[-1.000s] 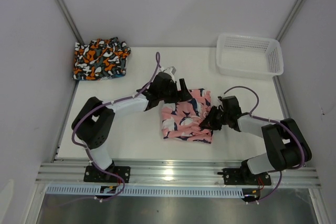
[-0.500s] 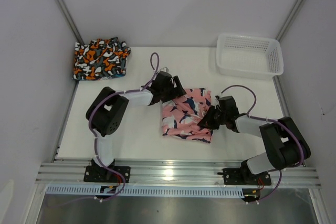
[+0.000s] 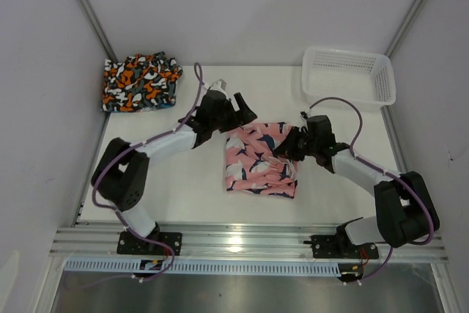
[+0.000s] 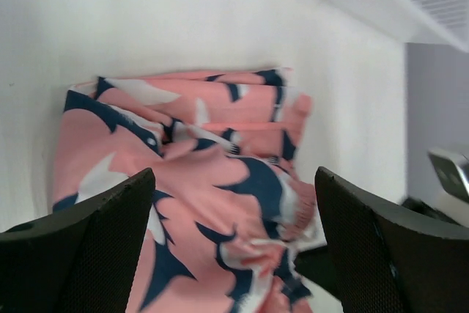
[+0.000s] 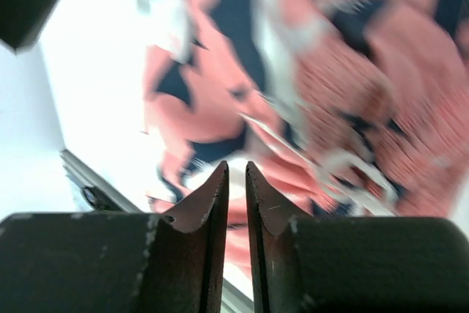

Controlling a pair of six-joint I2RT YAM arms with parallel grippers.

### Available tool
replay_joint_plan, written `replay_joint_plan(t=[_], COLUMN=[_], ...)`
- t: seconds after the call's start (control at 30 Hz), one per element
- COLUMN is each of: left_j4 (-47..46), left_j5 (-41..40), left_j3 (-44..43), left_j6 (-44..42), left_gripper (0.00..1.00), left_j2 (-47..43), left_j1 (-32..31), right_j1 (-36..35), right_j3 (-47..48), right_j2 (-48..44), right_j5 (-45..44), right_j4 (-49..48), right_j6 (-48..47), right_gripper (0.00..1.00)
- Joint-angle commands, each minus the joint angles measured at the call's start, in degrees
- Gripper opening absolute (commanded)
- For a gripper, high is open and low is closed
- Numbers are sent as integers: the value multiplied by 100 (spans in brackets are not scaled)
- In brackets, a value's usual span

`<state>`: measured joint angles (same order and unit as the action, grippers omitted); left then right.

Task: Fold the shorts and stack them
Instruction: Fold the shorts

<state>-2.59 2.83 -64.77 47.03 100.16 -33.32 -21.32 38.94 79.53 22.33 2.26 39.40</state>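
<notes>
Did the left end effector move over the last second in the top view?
Yes. The left end effector shifted left and toward the far edge, nearer the camouflage shorts, away from the basket.

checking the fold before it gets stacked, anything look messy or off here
The pink shorts mid-table look untidy: layers skewed, edges not lined up, right side bunched with a white cord showing. The folded camouflage shorts at the far left look neat.
</notes>
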Motion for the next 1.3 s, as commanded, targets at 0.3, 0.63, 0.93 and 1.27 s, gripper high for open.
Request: replay_joint_plan(t=[0.3, 0.63, 0.93, 1.27], left_j4=[-873, -1991, -2394, -3836], left_j5=[358, 412, 543, 954], left_j3=[1915, 2636, 3286, 4140], left_j6=[-123, -360, -414, -18], left_gripper=[92, 91, 90, 90], left_j2=[-1991, -1684, -1368, -849], left_j1=[-332, -1229, -1440, -1353], right_j1=[417, 735, 699, 700], right_j3=[553, 360, 500, 641], right_j2=[1492, 2867, 2621, 2428], right_j5=[1124, 949, 721, 598], right_j4=[-1869, -2845, -2231, -1914], right_j6=[411, 1351, 1009, 851], right_gripper=[20, 21, 22, 23])
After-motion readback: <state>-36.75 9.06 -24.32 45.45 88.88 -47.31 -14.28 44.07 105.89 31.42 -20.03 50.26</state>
